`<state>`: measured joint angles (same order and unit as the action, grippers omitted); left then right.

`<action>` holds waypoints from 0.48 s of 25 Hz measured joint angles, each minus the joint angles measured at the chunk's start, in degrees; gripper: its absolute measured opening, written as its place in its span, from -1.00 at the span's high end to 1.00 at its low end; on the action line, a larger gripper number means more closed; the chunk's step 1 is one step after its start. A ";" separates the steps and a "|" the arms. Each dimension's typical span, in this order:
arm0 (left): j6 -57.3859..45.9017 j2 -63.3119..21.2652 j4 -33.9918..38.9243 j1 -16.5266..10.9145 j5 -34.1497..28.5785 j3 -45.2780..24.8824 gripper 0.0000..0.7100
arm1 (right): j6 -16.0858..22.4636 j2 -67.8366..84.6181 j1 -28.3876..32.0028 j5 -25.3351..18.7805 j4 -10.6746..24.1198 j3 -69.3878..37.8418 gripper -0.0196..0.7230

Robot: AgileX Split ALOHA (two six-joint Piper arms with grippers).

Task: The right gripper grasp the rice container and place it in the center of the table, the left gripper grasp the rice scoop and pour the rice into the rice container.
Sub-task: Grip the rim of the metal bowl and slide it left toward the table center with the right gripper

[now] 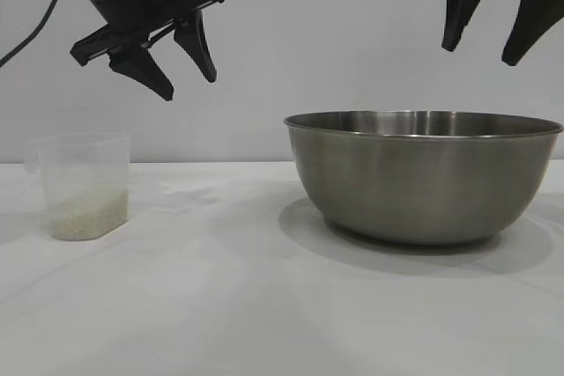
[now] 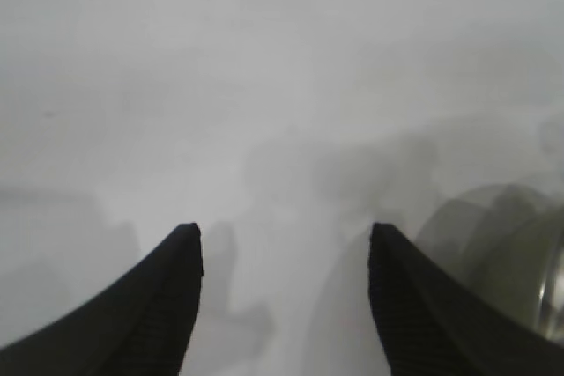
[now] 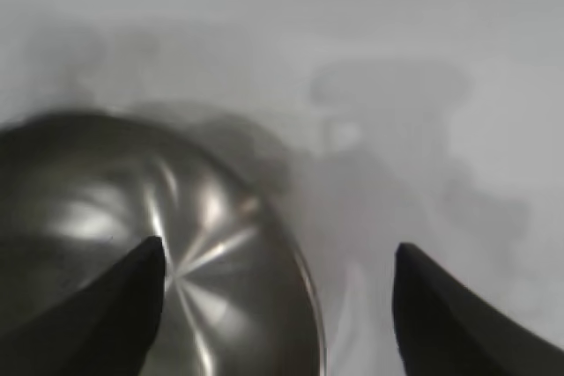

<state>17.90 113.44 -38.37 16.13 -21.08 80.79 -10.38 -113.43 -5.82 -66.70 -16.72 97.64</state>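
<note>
I have the left gripper (image 1: pixel 187 72) hanging in the air with its two fingers spread apart and nothing between them; in its wrist view the fingertips (image 2: pixel 187 239) frame only bare table (image 2: pixel 264 85). The right gripper (image 1: pixel 483 46) is also aloft, its two fingers wide apart and empty, touching nothing. I count one rice container (image 1: pixel 423 173) and one rice scoop (image 1: pixel 84 184). The rice container sits on the table directly below the right fingers; in the right wrist view one finger overlaps its bowl (image 3: pixel 150 244), which looks empty. The rice scoop stands upright below and outward of the left fingers, holding a shallow layer of rice (image 1: pixel 86 213) at its bottom.
</note>
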 joint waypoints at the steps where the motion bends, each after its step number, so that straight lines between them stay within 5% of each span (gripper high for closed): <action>1: 0.00 0.00 0.00 0.00 0.13 0.00 -0.03 | 0.00 0.00 0.00 -1.64 0.11 0.00 -0.42; 12: 0.00 0.00 0.00 0.00 0.45 0.00 -0.03 | 0.46 0.23 0.10 -3.55 0.99 -7.39 -0.42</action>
<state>17.90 113.44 -38.37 16.13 -20.64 80.79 -9.92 -113.19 -5.72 -70.24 -15.73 90.25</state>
